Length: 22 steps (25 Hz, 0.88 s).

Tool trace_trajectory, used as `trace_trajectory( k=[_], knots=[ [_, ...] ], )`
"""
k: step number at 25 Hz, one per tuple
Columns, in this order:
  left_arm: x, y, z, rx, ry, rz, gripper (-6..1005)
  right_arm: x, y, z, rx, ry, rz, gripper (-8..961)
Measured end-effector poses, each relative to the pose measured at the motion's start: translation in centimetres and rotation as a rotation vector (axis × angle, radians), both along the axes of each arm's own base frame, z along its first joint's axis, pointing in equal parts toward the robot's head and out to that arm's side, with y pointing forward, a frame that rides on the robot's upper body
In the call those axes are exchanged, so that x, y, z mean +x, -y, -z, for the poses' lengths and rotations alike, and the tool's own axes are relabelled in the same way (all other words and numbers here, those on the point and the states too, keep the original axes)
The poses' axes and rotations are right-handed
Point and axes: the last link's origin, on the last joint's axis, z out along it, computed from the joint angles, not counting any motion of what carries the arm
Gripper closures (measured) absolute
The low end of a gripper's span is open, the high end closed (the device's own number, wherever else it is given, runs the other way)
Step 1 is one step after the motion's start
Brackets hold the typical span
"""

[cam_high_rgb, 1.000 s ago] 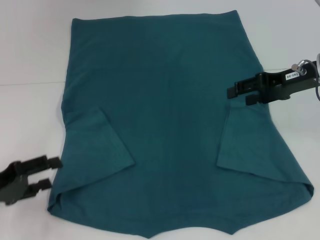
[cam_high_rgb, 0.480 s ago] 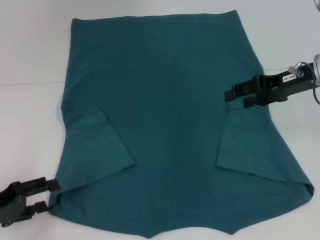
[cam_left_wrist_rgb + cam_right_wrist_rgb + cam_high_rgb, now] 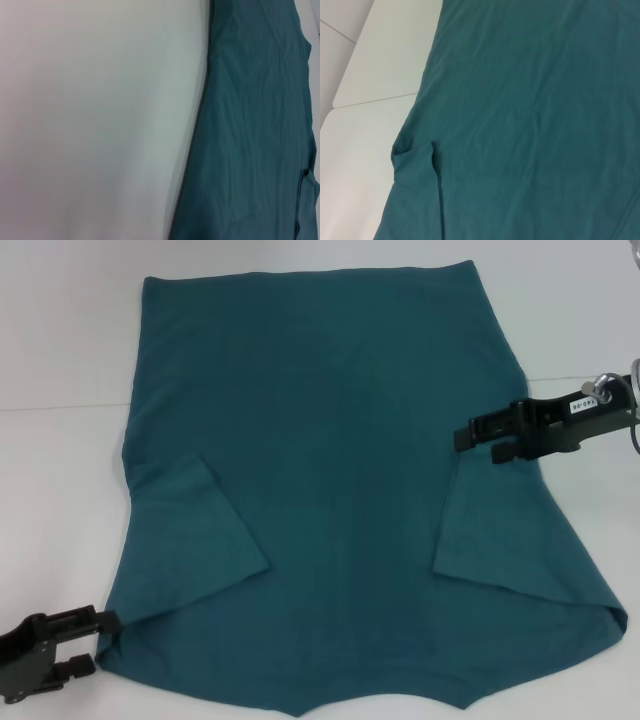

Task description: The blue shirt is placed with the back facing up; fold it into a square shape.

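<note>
- The blue shirt (image 3: pixel 340 490) lay flat on the white table (image 3: pixel 60 340) in the head view, plain side up, both short sleeves folded inward over the body.
- In that view my left gripper (image 3: pixel 88 642) sat low at the shirt's near left corner, fingers apart, the upper fingertip touching the cloth edge.
- My right gripper (image 3: pixel 478 440) hung over the shirt's right edge above the folded sleeve, fingers apart, holding nothing.
- My left wrist view showed the shirt (image 3: pixel 255 130) edge running beside bare table (image 3: pixel 90 120); no fingers visible.
- My right wrist view showed the shirt (image 3: pixel 530 115), a sleeve fold near its edge, and the table (image 3: pixel 365 130) beside it.
</note>
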Motion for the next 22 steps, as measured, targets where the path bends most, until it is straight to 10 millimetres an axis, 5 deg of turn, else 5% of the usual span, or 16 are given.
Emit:
trace_trajectory(
  k=[22],
  knots=[
    [2.2,-2.4,2.9,-0.060,-0.002,0.063,202,0.5,0.4,-0.1,-0.006,-0.007,0.005,174]
  ],
)
